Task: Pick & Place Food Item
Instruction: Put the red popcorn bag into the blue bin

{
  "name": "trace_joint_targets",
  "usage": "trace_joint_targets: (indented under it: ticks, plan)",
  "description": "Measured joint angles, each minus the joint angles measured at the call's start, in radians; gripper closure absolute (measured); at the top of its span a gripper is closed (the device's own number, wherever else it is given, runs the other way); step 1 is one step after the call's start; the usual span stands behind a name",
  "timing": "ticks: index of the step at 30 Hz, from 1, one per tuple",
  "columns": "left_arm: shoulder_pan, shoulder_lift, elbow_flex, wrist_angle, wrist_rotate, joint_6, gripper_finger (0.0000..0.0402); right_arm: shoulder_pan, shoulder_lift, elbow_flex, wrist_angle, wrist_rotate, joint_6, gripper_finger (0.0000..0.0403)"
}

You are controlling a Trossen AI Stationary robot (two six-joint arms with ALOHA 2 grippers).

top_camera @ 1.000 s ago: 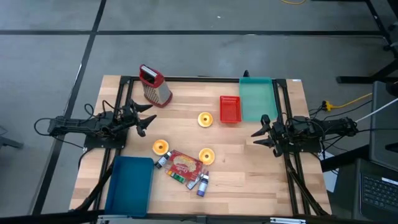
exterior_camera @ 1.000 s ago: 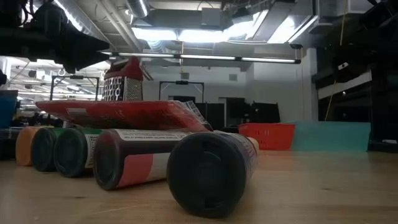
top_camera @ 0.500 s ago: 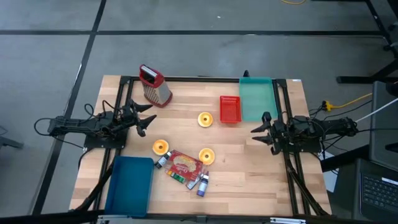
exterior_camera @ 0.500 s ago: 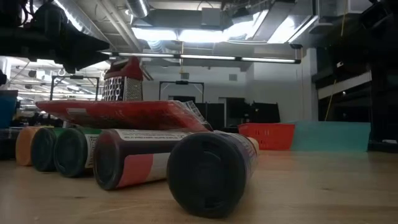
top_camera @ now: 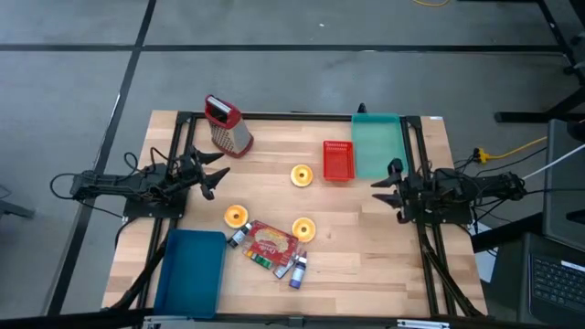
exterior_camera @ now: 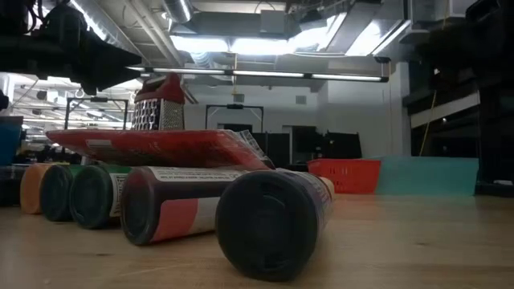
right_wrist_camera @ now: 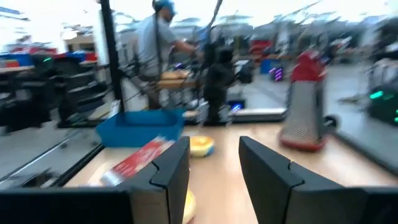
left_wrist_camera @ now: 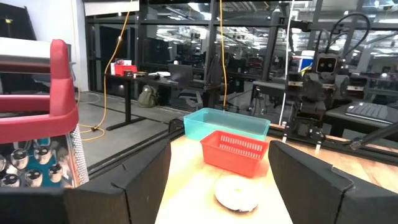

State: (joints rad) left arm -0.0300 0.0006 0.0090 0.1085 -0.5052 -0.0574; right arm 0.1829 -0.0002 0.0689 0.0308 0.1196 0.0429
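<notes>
Wood table [top_camera: 366, 256] holds lots of stuff. Three round yellow food bits: one at centre [top_camera: 301, 175], two lower down [top_camera: 237, 217] [top_camera: 303, 229]. Red basket [top_camera: 337, 160] sits just beside teal tray [top_camera: 377, 143], approx 1 o'clock from centre. Left gripper [top_camera: 212, 172] at 9 o'clock, fingers partly open, holding nothing. Right gripper [top_camera: 387, 191] at 3 o'clock, fingers partly apart, also empty. Cheese grater [top_camera: 228, 127] at 11 o'clock. Blue tray [top_camera: 191, 270] at 7 o'clock, near red packet [top_camera: 268, 243] w/ bottles.
</notes>
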Motion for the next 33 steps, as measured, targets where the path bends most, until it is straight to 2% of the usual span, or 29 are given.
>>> trace_joint_targets:
  ticks: [3, 9, 12, 14, 18, 25, 30, 33]
  plan:
    - [0.0, 0.0, 0.0, 0.0, 0.0, 0.0, 0.0135, 0.0, 0.0, 0.0, 0.042, 0.101, -0.003, 0.0261]
    - [0.0, 0.0, 0.0, 0.003, -0.003, 0.02, 0.0135, 0.0, 0.0, 0.0, 0.113, 0.453, 0.024, 0.0261]
    - [0.0, 0.0, 0.0, 0.006, -0.023, 0.066, 0.0135, 0.0, 0.0, 0.0, 0.111, 0.576, 0.063, 0.0261]
    - [0.0, 0.0, 0.0, 0.007, -0.024, 0.077, 0.0135, -0.001, 0.0, 0.0, 0.11, 0.556, 0.084, 0.0261]
    - [0.0, 0.0, 0.0, 0.02, -0.022, 0.06, 0.0135, 0.0, 0.0, 0.0, 0.111, 0.44, 0.08, 0.0261]
    - [0.0, 0.0, 0.0, 0.079, 0.084, 0.018, 0.0135, 0.0, 0.002, 0.0, 0.111, 0.44, 0.1, 0.0261]
    - [0.0, 0.0, 0.0, 0.083, 0.206, 0.016, 0.0135, 0.0, 0.021, 0.0, 0.111, 0.44, 0.106, 0.0261]
    - [0.0, 0.0, 0.0, 0.083, 0.22, -0.018, 0.0135, 0.0, 0.028, 0.0, 0.111, 0.45, 0.107, 0.0261]
